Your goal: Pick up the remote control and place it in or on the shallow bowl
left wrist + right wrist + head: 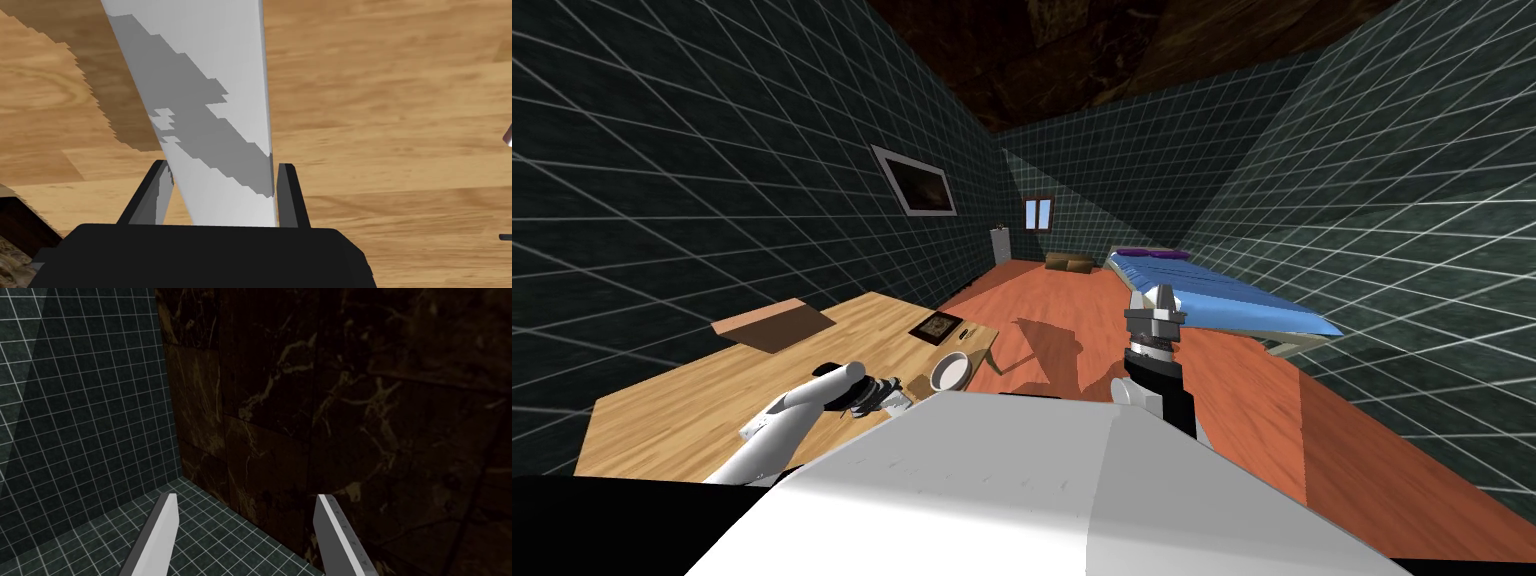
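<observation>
The left hand [222, 165] gripped the white remote control [200, 75] over the table [390, 100], with the shallow bowl [949, 372] just beside it, seemingly for placing. The right hand [246, 496] hung wide.

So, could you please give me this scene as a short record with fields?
left jaws: shut on the remote control, over the wooden table
right jaws: open, raised, away from the table
remote control: long, white and grey
shallow bowl: white, on the table near its edge
also on table: brown box, dark frame

Dim light, jagged shadows, splayed edges.
</observation>
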Tool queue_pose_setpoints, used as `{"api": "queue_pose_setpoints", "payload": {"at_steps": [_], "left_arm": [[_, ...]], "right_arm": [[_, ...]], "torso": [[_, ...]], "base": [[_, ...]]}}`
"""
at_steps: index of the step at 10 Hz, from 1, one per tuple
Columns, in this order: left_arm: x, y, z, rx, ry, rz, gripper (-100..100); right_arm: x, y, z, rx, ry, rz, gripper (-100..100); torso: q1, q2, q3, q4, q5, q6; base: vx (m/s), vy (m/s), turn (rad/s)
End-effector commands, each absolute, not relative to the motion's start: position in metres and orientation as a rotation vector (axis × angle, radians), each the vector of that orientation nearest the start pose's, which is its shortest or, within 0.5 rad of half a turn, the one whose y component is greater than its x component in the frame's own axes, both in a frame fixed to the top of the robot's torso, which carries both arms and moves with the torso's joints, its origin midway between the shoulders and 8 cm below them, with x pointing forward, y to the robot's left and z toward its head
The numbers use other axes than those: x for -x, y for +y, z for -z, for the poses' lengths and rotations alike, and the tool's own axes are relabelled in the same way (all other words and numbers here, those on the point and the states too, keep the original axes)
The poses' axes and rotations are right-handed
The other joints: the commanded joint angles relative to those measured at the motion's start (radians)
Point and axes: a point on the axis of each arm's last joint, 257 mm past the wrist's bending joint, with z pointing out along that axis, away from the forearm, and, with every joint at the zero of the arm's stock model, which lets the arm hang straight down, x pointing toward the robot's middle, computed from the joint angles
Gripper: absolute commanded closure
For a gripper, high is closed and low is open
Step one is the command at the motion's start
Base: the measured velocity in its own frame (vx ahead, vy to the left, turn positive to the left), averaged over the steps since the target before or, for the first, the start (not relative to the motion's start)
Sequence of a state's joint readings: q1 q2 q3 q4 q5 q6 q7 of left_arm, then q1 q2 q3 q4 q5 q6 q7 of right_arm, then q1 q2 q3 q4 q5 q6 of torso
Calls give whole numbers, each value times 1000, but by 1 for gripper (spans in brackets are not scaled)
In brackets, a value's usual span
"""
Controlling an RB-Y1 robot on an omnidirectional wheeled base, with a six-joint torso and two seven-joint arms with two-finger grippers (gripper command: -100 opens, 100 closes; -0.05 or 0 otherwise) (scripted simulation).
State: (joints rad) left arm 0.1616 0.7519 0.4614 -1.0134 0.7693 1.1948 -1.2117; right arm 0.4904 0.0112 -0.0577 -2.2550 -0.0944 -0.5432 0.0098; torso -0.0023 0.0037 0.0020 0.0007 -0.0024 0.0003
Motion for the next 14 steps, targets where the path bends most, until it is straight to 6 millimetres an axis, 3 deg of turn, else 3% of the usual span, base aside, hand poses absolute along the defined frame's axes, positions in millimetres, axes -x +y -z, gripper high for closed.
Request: {"api": "queue_pose_setpoints", "payload": {"at_steps": [1, 4, 11, 14], "left_arm": [[-179, 645, 428, 1592, 2520, -57, 100], [-184, 670, 389, 1554, 2505, -77, 100], [-174, 684, 339, 1497, 2563, -64, 100], [-184, 700, 300, 1452, 2548, -91, 100]], "right_arm": [[-336, -310, -26, -691, 521, -1301, 0], [-336, -310, -26, -691, 521, -1301, 0], [-336, -310, -26, -691, 521, -1301, 0], [-336, -310, -26, -691, 521, -1300, 0]], "torso": [[0, 0, 0, 0, 0, 0], [0, 1, 1, 1, -1, 2], [-3, -2, -1, 1, -1, 3], [-5, -4, -2, 0, -2, 2]], "base": [[-60, -1, -67], [-67, 6, -139], [-25, -18, -121], [39, -49, 30]]}}
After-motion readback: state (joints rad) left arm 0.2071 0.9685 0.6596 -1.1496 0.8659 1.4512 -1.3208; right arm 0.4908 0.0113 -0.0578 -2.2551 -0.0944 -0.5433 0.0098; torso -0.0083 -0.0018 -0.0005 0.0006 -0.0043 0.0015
